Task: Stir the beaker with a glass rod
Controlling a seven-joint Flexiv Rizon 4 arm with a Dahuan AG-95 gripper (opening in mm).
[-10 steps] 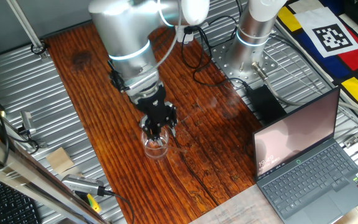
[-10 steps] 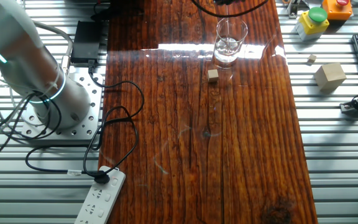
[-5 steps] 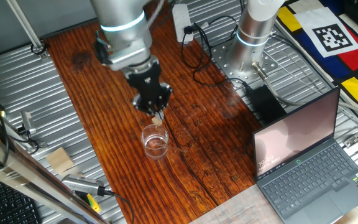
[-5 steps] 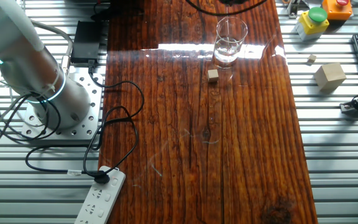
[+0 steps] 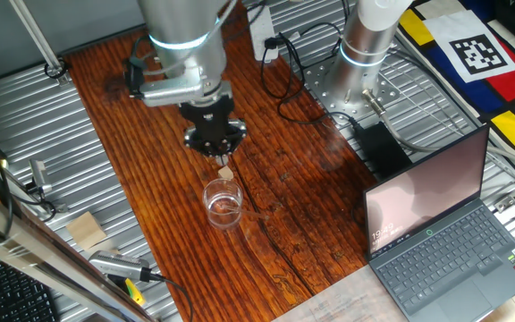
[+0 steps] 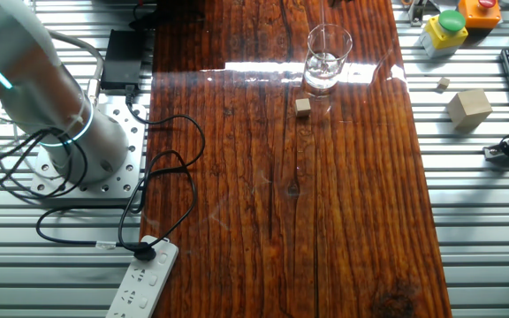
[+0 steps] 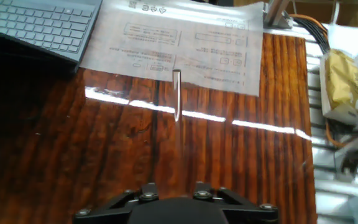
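The beaker (image 5: 223,204) stands upright on the wooden table; it also shows in the other fixed view (image 6: 326,58). My gripper (image 5: 215,154) hangs above it, a little toward the back, and is shut on the glass rod (image 7: 176,93). The rod sticks straight out from the gripper in the hand view, thin and clear. Its lower end is above the beaker's rim. A small tan cube (image 6: 302,107) lies on the table right beside the beaker, also seen in one fixed view (image 5: 225,172). The beaker does not show in the hand view.
A larger tan block (image 5: 86,230) lies on the metal slats at the left. An open laptop (image 5: 445,233) stands at the right front. Black cables (image 6: 162,168) and a power strip (image 6: 144,281) lie near the robot base (image 6: 78,132). A printed sheet (image 7: 173,37) lies at the table's edge.
My gripper has risen from right over the beaker and drawn back a little, taking the rod up with it. The beaker and the small cube have not moved.
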